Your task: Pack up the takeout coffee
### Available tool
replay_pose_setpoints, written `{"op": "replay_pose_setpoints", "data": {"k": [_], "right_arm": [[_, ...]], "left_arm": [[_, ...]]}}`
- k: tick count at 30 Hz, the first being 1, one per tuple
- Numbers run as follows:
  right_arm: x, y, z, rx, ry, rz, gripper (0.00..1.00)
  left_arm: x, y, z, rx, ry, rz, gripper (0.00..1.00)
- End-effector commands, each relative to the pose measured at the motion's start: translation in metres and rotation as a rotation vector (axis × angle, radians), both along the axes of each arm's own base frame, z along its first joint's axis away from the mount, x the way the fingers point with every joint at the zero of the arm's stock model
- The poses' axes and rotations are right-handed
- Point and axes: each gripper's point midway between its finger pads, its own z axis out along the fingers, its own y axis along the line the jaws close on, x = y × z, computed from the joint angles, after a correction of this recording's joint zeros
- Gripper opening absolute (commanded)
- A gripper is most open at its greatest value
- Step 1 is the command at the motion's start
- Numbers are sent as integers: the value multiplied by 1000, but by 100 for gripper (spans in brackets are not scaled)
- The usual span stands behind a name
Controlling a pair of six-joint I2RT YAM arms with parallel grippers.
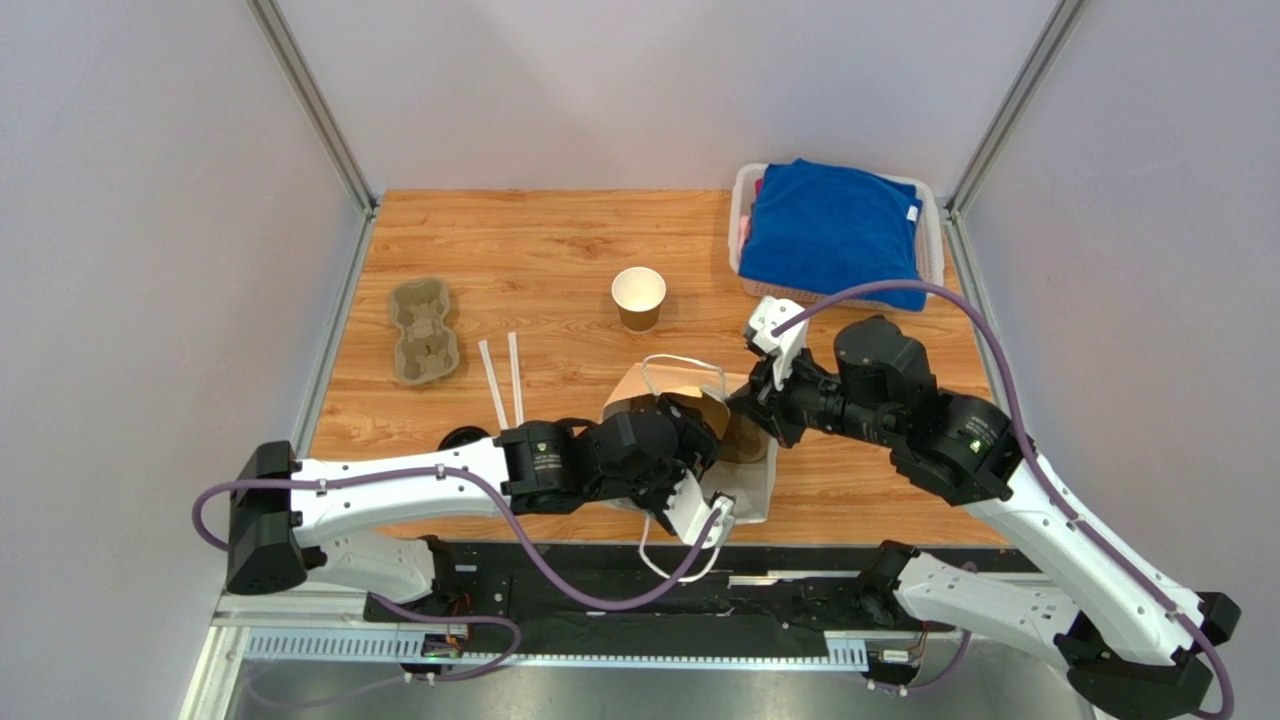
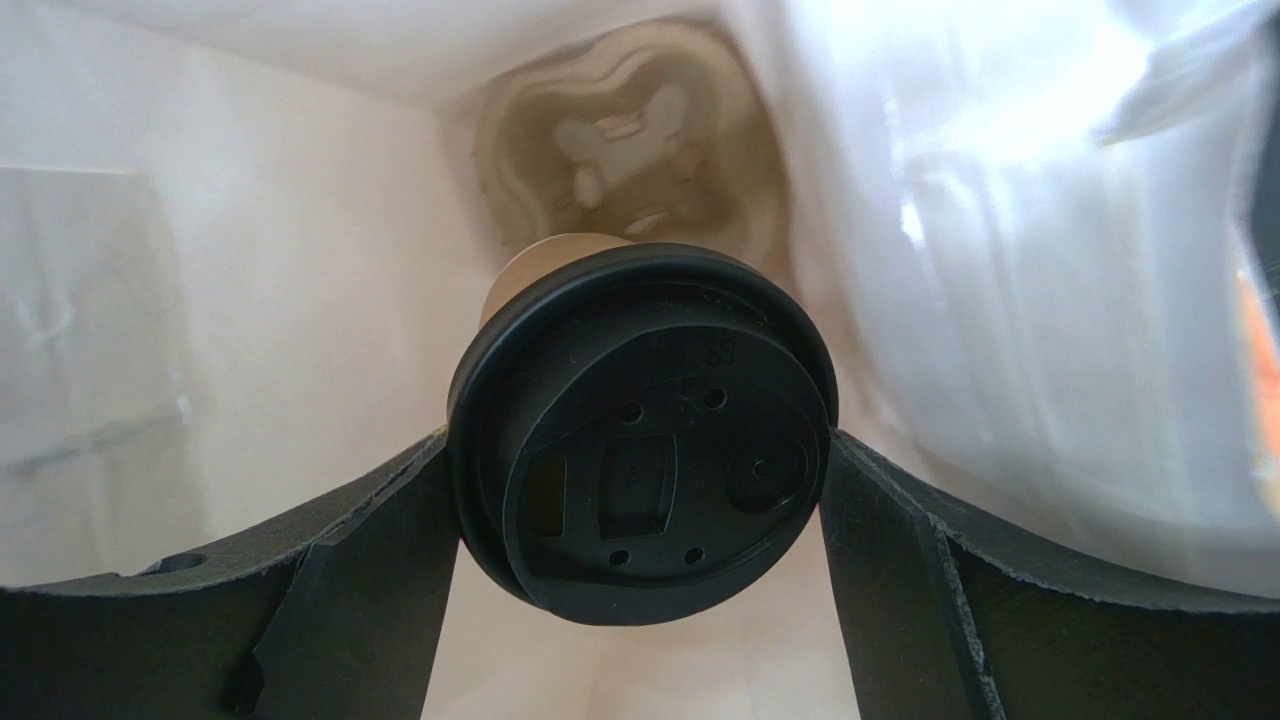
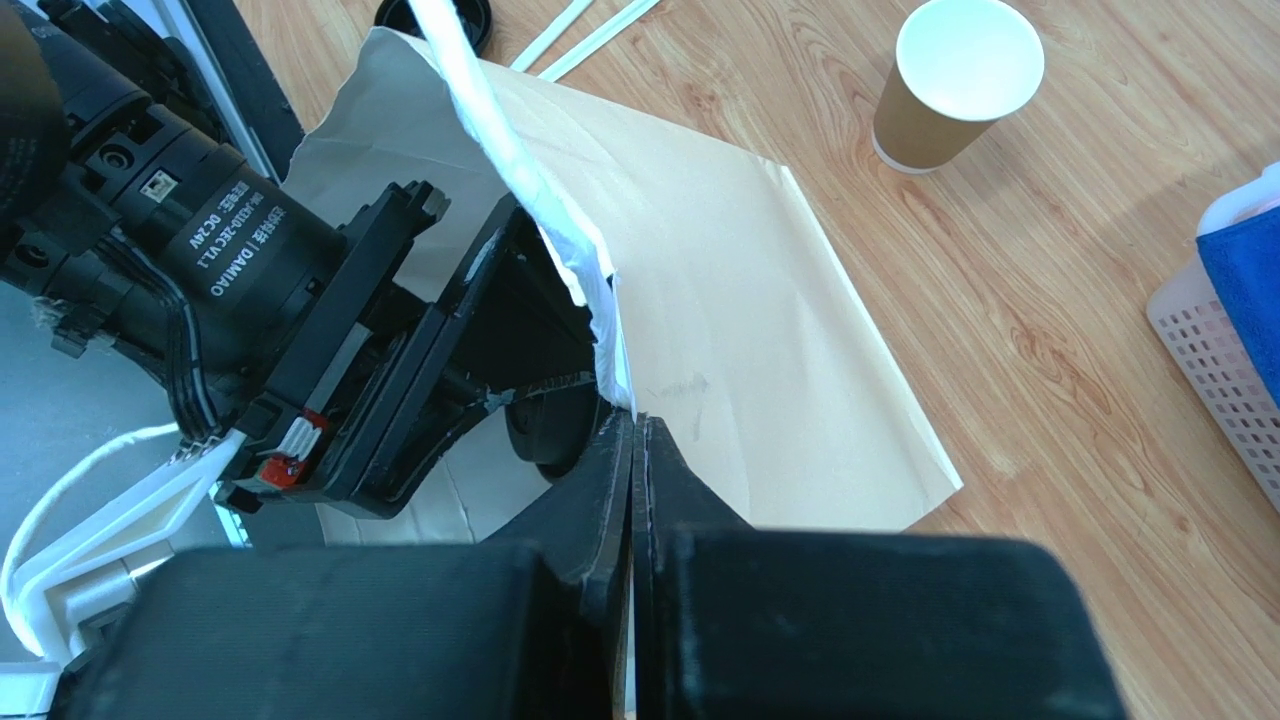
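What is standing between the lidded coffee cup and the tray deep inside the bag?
Nothing visible: the left hand holds the takeout coffee inside the paper bag, and the space ahead to the cup tray looks open.

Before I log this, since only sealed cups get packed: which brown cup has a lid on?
The cup between the left end effector's fingers, inside the paper bag: black lid on. The other cup, on the table, stands open.

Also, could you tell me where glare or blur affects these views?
Left wrist: the tan paper bag glares white at right, while the black-lidded brown paper cup is sharp. Right wrist: the right hand is close and soft, the lidless brown paper cup crisp. Top external: even light, soft shadows.
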Motion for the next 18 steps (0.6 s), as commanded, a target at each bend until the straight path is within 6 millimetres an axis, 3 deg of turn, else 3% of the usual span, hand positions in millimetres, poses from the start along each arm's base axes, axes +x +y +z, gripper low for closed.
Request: {"op": "replay_pose_setpoints", "data": {"k": [1, 5, 10, 18], "right_arm": [[-4, 11, 21, 74, -51, 47, 0], [-7, 12, 20, 58, -74, 72, 0], [-2, 9, 20, 39, -104, 52, 0], [-1, 10, 25, 56, -122, 50, 0]], "left_arm": [[7, -3, 32, -53, -120, -41, 41], [2, -1, 40, -69, -110, -64, 41], [-1, 6, 48, -112, 86, 33, 40], [0, -6, 38, -225, 279, 230, 39]]}}
